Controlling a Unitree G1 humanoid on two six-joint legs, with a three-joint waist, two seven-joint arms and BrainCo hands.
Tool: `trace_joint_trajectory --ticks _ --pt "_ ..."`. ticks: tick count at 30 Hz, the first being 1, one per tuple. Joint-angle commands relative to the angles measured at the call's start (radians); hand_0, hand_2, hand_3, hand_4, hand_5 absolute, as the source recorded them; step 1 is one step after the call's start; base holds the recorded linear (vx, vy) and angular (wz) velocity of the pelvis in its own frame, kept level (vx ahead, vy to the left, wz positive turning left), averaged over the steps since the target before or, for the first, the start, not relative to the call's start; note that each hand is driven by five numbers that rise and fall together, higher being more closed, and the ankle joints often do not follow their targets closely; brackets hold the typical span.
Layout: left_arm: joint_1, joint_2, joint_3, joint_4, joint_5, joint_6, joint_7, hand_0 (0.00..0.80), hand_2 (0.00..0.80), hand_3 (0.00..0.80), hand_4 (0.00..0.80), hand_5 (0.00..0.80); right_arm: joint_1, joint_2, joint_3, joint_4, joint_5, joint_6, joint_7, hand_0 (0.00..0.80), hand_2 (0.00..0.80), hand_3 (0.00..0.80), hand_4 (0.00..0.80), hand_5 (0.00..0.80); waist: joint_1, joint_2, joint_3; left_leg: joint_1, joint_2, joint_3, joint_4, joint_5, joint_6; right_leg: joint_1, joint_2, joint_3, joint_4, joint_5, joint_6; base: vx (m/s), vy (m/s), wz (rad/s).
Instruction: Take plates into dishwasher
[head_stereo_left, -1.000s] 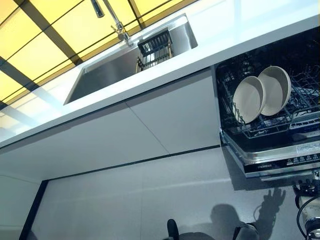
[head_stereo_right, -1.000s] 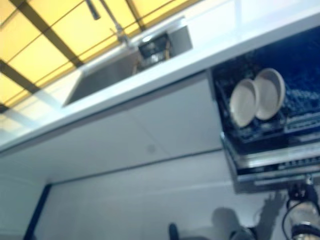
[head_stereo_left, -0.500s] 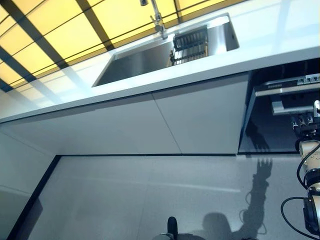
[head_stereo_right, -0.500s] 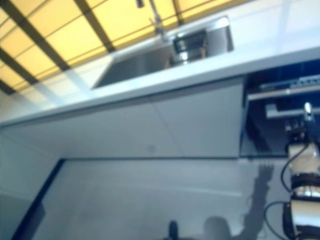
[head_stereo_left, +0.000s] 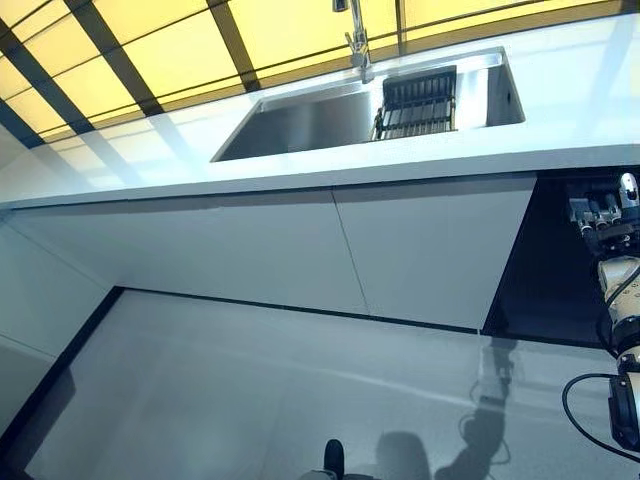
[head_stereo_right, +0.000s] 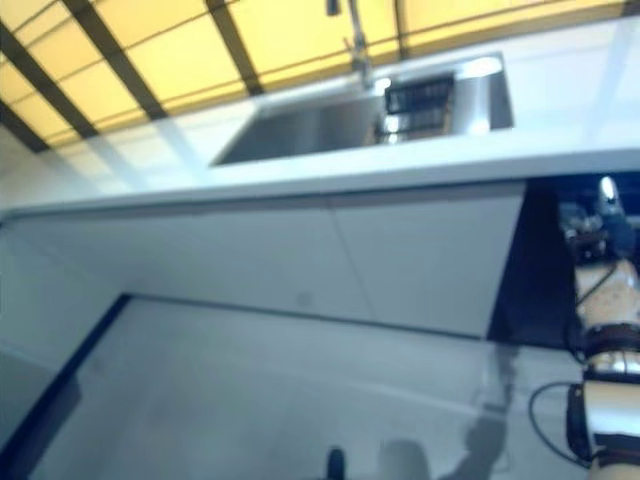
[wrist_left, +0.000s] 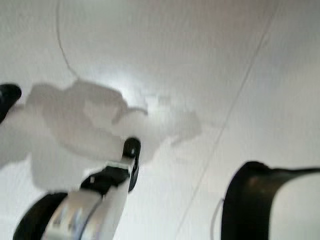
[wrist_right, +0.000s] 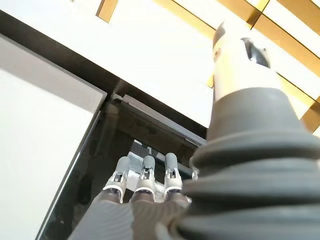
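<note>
A white counter (head_stereo_left: 300, 170) with a steel sink (head_stereo_left: 330, 120) runs above pale cabinet doors. The right hand (wrist_right: 145, 187) holds its fingers (wrist_right: 144, 172) straight and side by side, tips against the dark dishwasher (head_stereo_left: 555, 270) front. No plates show. The left hand (wrist_left: 115, 180) hangs over the floor, fingers unreadable.

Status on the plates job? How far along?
Looks done: no plates on the counter or in the sink; dishwasher door stands upright. In hand: right hand, fingers straight, at the door's top edge; left hand idle, empty. Left: perhaps pressing the door fully shut.
</note>
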Motion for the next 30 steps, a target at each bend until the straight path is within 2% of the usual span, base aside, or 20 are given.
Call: trace_joint_trajectory --ticks 1,5,8,10,11,13,17,22,23,25,27,30 --pt "0.005 0.078 0.002 0.033 0.012 -0.037 -0.005 0.000 0.000 0.000 0.000 0.000 0.008 -0.020 -0.002 -0.031 -0.031 0.022 0.027 0.000 0.000 0.000 0.000 0.000 -0.009 -0.065 -0.032 0.007 -0.002 0.060 0.128 -0.107 0.050 0.116 0.096 -0.041 -0.115 -0.016 -0.085 -0.013 0.043 -0.06" --pt "-0.004 0.075 0.008 0.038 0.012 -0.043 -0.001 0.000 0.000 0.000 0.000 0.000 0.067 0.007 -0.019 -0.027 -0.067 0.043 0.042 0.000 0.000 0.000 0.000 0.000 -0.017 -0.081 -0.043 0.030 0.002 0.070 0.099 -0.114 0.049 0.141 0.104 -0.041 -0.165 0.004 -0.072 0.003 0.025 -0.09" --pt "-0.023 0.071 0.021 0.046 0.017 -0.053 0.017 0.000 0.000 0.000 0.000 0.000 0.231 0.090 -0.059 -0.026 -0.115 0.079 0.089 0.000 0.000 0.000 0.000 0.000 -0.032 -0.123 -0.082 0.094 0.008 0.088 0.010 -0.120 0.052 0.206 0.124 -0.039 -0.295 0.056 -0.043 0.044 0.041 -0.06" --pt "-0.031 0.070 0.027 0.055 0.029 -0.048 0.019 0.000 0.000 0.000 0.000 0.000 0.307 0.130 -0.074 -0.022 -0.147 0.097 0.107 0.000 0.000 0.000 0.000 0.000 -0.038 -0.143 -0.108 0.128 0.008 0.092 -0.047 -0.108 0.054 0.241 0.139 -0.038 -0.372 0.087 -0.029 0.036 0.044 -0.10" --pt "-0.035 0.069 0.031 0.065 0.038 -0.049 0.018 0.000 0.000 0.000 0.000 0.000 0.348 0.158 -0.077 -0.012 -0.172 0.099 0.116 0.000 0.000 0.000 0.000 0.000 -0.041 -0.151 -0.121 0.137 0.011 0.105 -0.075 -0.084 0.061 0.253 0.147 -0.051 -0.411 0.121 -0.029 -0.019 0.049 -0.12" --pt "-0.036 0.068 0.032 0.072 0.048 -0.049 0.013 0.000 0.000 0.000 0.000 0.000 0.372 0.175 -0.079 -0.006 -0.210 0.102 0.120 0.000 0.000 0.000 0.000 0.000 -0.043 -0.157 -0.131 0.147 0.011 0.106 -0.092 -0.079 0.061 0.264 0.152 -0.051 -0.434 0.131 -0.025 0.007 0.034 -0.09" --pt "-0.076 0.061 0.037 0.122 0.069 -0.035 0.003 0.000 0.000 0.000 0.000 0.000 0.550 0.304 -0.053 0.062 -0.337 0.119 0.201 0.000 0.000 0.000 0.000 0.000 -0.065 -0.191 -0.215 0.221 0.000 0.113 -0.221 -0.053 0.068 0.327 0.184 -0.031 -0.579 0.199 0.007 0.067 0.080 -0.09" --pt "-0.100 0.050 0.028 0.164 0.138 -0.041 -0.005 0.000 0.000 0.000 0.000 0.000 0.710 0.418 -0.040 0.103 -0.385 0.102 0.283 0.000 0.000 0.000 0.000 0.000 -0.081 -0.206 -0.273 0.283 -0.012 0.123 -0.328 -0.032 0.073 0.373 0.201 -0.030 -0.674 0.247 0.031 0.034 0.073 0.02" --pt "-0.101 0.051 0.028 0.166 0.139 -0.042 -0.005 0.000 0.000 0.000 0.000 0.000 0.713 0.421 -0.040 0.104 -0.387 0.102 0.285 0.000 0.000 0.000 0.000 0.000 -0.082 -0.207 -0.276 0.281 -0.013 0.123 -0.330 -0.029 0.074 0.372 0.201 -0.030 -0.679 0.252 0.031 -0.004 0.067 0.04" --pt "-0.111 0.046 0.033 0.175 0.158 -0.035 -0.007 0.000 0.000 0.000 0.000 0.000 0.773 0.483 -0.019 0.130 -0.435 0.088 0.315 0.000 0.000 0.000 0.000 0.000 -0.091 -0.215 -0.297 0.294 -0.020 0.127 -0.353 -0.029 0.076 0.384 0.206 -0.033 -0.722 0.277 0.043 -0.022 0.079 -0.03" --pt "-0.117 0.035 0.032 0.191 0.204 -0.033 -0.007 0.000 0.000 0.000 0.000 0.000 0.819 0.539 0.000 0.157 -0.452 0.104 0.329 0.000 0.000 0.000 0.000 0.000 -0.101 -0.221 -0.311 0.306 -0.025 0.132 -0.358 -0.036 0.077 0.392 0.207 -0.032 -0.746 0.292 0.049 -0.024 0.086 -0.08" --pt "-0.118 0.014 0.031 0.217 0.223 -0.037 -0.012 0.000 0.000 0.000 0.000 0.000 0.873 0.609 0.042 0.191 -0.510 0.100 0.322 0.000 0.000 0.000 0.000 0.000 -0.112 -0.226 -0.326 0.318 -0.030 0.137 -0.359 -0.049 0.086 0.392 0.208 -0.019 -0.740 0.289 0.053 -0.010 0.084 -0.02"
